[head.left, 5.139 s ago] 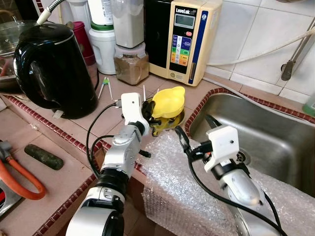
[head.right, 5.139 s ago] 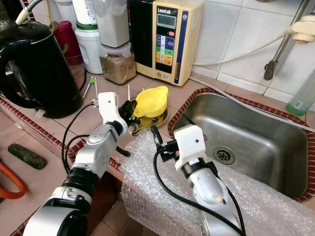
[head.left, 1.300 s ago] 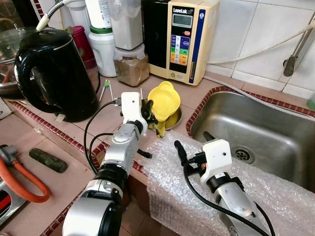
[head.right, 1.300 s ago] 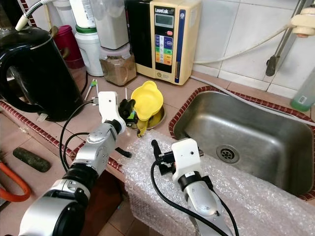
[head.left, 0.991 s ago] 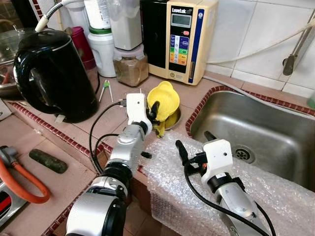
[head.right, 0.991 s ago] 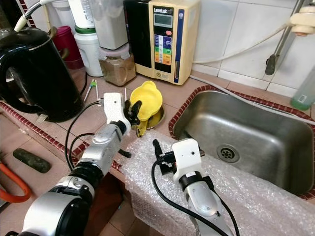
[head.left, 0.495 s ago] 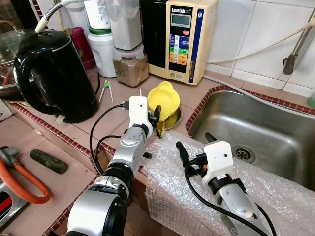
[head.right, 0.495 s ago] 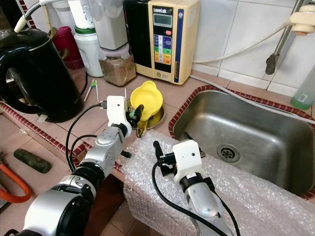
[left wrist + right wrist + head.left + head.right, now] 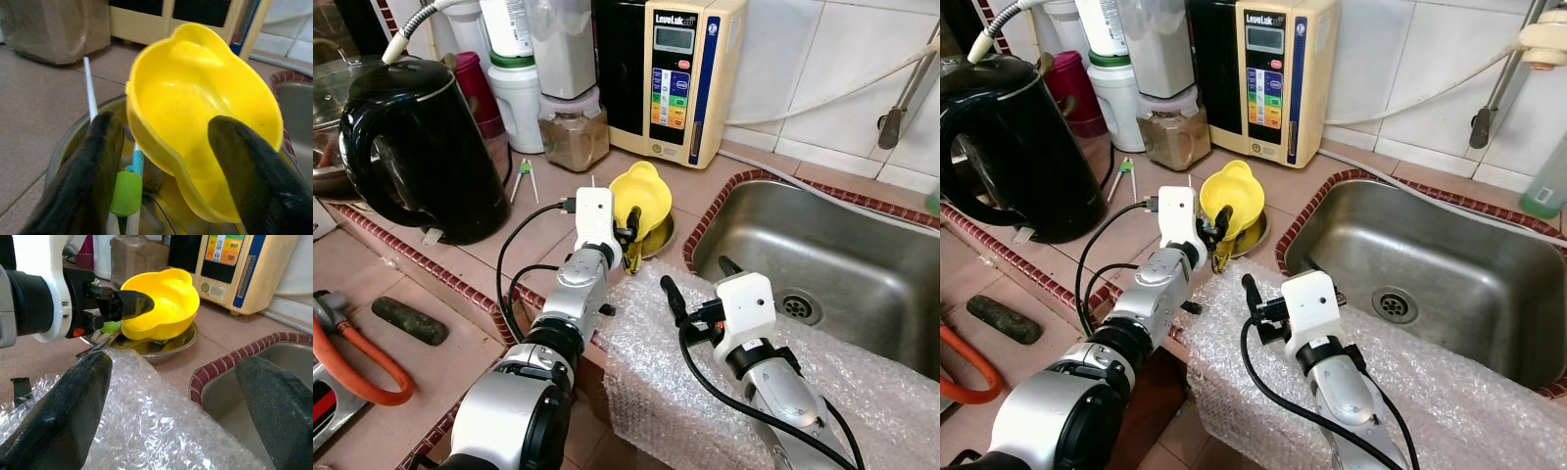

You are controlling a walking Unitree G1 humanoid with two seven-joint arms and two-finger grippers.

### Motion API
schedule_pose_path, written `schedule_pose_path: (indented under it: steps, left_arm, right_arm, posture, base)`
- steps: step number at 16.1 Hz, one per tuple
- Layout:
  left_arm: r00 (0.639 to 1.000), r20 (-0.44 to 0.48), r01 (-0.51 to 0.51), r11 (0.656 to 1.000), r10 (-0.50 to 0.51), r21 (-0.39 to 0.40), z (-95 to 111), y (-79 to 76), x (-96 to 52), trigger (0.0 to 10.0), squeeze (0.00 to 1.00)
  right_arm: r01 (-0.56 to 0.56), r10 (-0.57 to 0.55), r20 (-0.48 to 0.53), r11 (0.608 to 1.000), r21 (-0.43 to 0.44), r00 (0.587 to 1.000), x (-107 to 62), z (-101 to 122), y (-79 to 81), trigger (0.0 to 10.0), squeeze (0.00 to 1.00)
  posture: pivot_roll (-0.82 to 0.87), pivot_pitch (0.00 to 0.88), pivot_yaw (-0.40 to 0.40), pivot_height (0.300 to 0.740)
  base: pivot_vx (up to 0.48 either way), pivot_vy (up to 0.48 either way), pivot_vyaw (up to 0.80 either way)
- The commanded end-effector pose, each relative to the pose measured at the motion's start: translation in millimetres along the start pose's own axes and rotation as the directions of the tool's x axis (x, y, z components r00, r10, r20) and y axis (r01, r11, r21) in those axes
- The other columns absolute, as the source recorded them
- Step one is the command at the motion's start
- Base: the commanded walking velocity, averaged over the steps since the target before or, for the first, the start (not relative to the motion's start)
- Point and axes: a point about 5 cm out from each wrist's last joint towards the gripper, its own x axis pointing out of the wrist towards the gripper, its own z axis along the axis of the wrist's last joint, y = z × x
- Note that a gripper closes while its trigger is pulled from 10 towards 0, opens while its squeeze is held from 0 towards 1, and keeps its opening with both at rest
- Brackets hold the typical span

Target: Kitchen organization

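L gripper (image 9: pixel 161 147) fingers straddle yellow bowl (image 9: pixel 205 117) rim

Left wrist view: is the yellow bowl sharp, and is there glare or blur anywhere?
Left wrist view: yellow bowl sharp with soft highlights, the near black fingers blurred. Left eye view: sharp, evenly lit, glare on the kettle and sink.

Bowl (image 9: pixel 643 198) sits tilted in metal dish (image 9: pixel 171 348) on counter (image 9: pixel 543 230), left of sink (image 9: pixel 822 264); kettle (image 9: pixel 416 142) far left, water machine (image 9: pixel 671 73) behind, bubble wrap (image 9: pixel 656 343) in front
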Motion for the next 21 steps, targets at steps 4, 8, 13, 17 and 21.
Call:
schedule_pose_path:
  steps: [4, 8, 13, 17, 21]
  left_arm:
    - [0.998, -0.066, 0.025, 0.996, -0.02, 0.086, -3, -2.3, 1.7, 0.0, 0.0]
    - [0.997, -0.074, 0.02, 0.996, -0.014, 0.087, -5, 0.3, 1.1, 0.0, 0.0]
    - [0.999, -0.042, 0.012, 0.998, -0.01, 0.056, 2, 2.7, 2.2, 0.0, 0.0]
    - [0.999, 0.031, 0.005, 0.997, -0.007, 0.071, 13, 11.9, 0.8, 0.0, 0.0]
    - [0.995, 0.095, 0.039, 0.998, -0.043, 0.039, 14, 11.2, -4.1, 0.0, 0.0]
  right_arm:
    - [0.003, -0.003, -0.037, 1.0, 0.021, 0.999, -0.9, -7, -0.7, 10.0, 0.0]
    - [0.01, -0.009, -0.035, 1.0, 0.029, 0.999, -0.1, -6, -0.7, 10.0, 0.0]
    - [0.006, -0.005, -0.032, 1.0, 0.027, 0.999, 1.2, -6, -1.5, 10.0, 0.0]
    - [0.011, -0.01, -0.033, 0.999, 0.039, 0.999, 1.0, -7, 1.2, 10.0, 0.0]
    - [0.0, 0.001, -0.023, 0.999, 0.032, 1.0, 7.7, -4, -3.4, 10.0, 0.0]
  posture:
    - [-0.04, 0.0, 0.06, 0.74]
    - [-0.04, 0.0, 0.06, 0.74]
    - [-0.03, 0.0, 0.059, 0.74]
    - [-0.02, 0.0, 0.051, 0.74]
    - [0.0, 0.0, 0.022, 0.74]
  base:
    - [0.0, 0.0, 0.0]
    - [0.0, 0.0, 0.0]
    - [0.0, 0.0, 0.0]
    - [0.0, 0.0, 0.0]
    - [0.0, 0.0, 0.0]
